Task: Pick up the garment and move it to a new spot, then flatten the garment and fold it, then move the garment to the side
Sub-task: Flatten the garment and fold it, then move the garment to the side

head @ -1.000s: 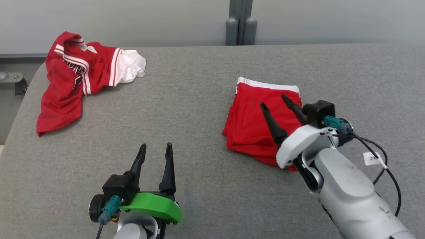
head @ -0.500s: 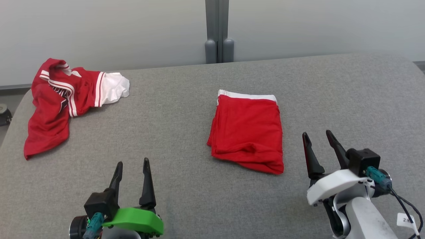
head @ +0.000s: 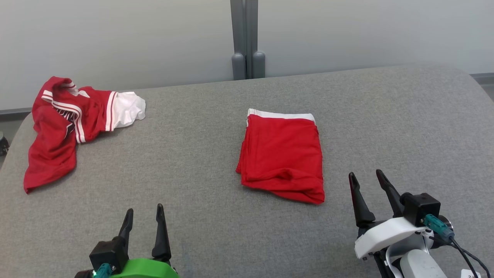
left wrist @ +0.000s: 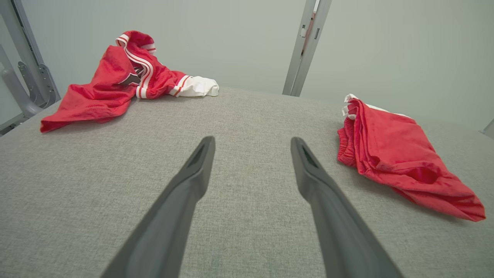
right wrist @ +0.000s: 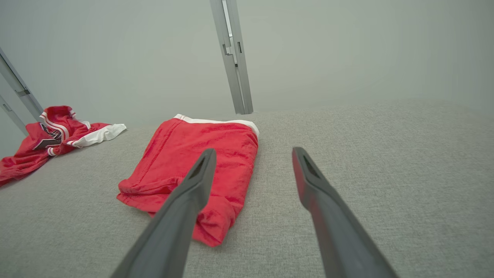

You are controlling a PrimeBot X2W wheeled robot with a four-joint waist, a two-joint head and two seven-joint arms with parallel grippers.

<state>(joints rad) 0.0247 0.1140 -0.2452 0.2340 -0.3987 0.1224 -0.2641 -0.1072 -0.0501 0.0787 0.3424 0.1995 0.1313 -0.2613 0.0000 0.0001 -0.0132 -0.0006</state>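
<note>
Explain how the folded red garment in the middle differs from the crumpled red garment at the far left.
The folded garment lies as a flat, neat rectangle; the crumpled garment is bunched and uneven. The folded garment is plain red with one white band; the crumpled garment has white stripes and a white part. Both are red and rest on the gray surface.

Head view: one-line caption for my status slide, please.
Folded red garment lies on the grey table, crumpled red jersey far left; left gripper and right gripper open, empty, foreground.
</note>
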